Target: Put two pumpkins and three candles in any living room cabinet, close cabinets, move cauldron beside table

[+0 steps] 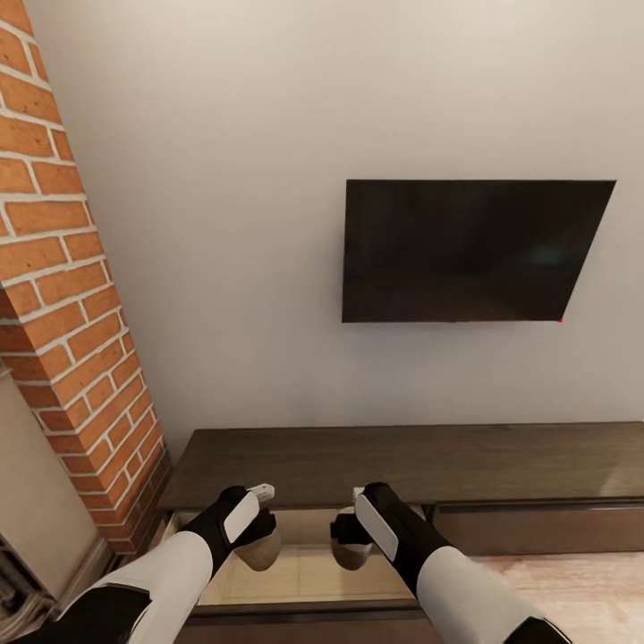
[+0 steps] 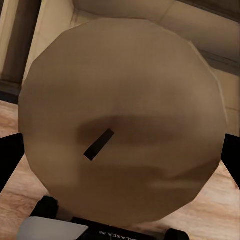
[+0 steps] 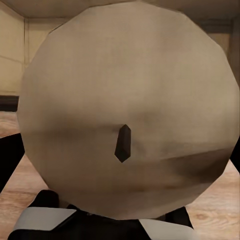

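Both arms reach forward over an open compartment of the cabinet [image 1: 394,465], the long dark wood unit against the far wall under a wall-mounted television [image 1: 474,250]. The left gripper [image 1: 259,528] is pinching a beige candle [image 1: 259,550], and the right gripper [image 1: 353,537] is pinching a second candle [image 1: 351,553]. In each wrist view the candle's flat top and small dark wick sit close to the lens: the left candle [image 2: 122,120] and the right candle [image 3: 127,110], each with black gripper parts at the sides.

The pale interior [image 1: 304,572] lies just under and ahead of both candles, near the brick column [image 1: 72,295] on the left, so the step in hand looks like lowering them inside.

To do it well, I would bring each candle down clear of the near front edge and the cabinet top, keep them upright, and set them well apart so neither tips the other. Release only once the base rests on the compartment floor, then lift straight out before closing the front. Pumpkins, cauldron and worktop are jobs for later.
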